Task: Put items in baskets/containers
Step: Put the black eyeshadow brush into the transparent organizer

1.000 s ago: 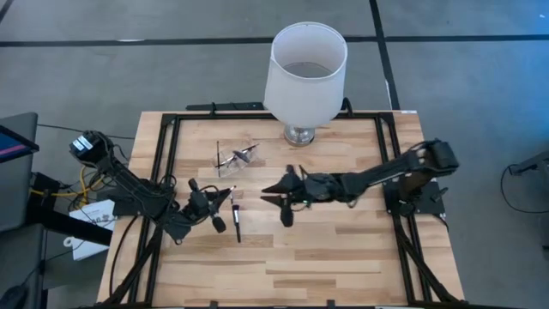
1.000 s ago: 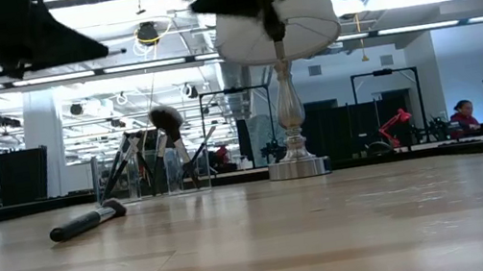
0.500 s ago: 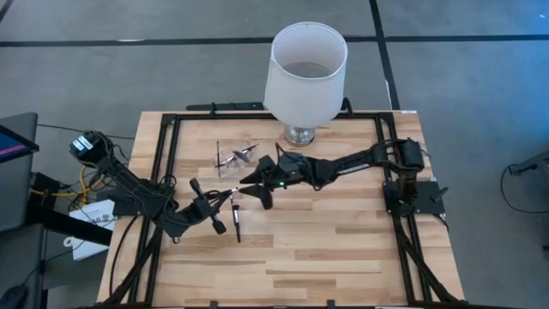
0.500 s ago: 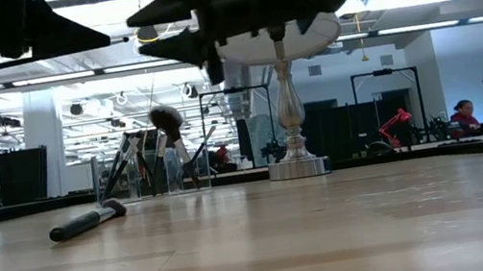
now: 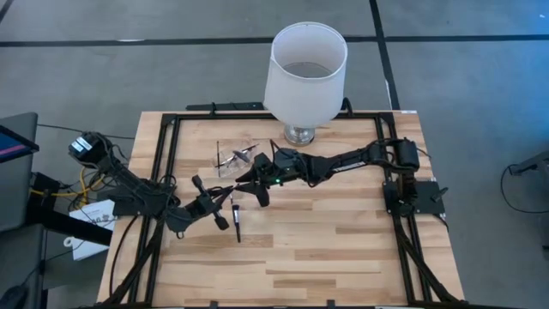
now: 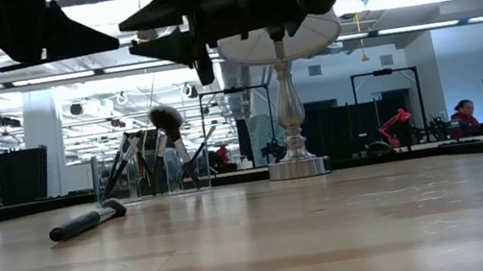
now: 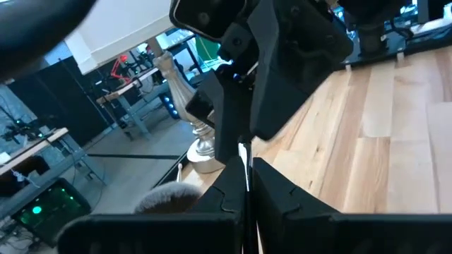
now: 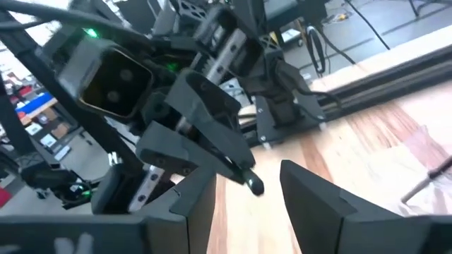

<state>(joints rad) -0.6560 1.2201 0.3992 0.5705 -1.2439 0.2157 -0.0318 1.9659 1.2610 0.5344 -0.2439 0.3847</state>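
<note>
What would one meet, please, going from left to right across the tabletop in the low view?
Loose makeup brush lying on the wood → clear pouch with brushes standing in it → lamp base.

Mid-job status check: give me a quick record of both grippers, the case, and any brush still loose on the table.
left gripper: jaws shut on held brush, above the table's left-centre
right gripper: jaws open, empty, in the air facing the left gripper
clear case: near the lamp, several brushes standing in it
loose brush: flat on the table, apart from both grippers
likely next step: possibly a handover between the arms
</note>
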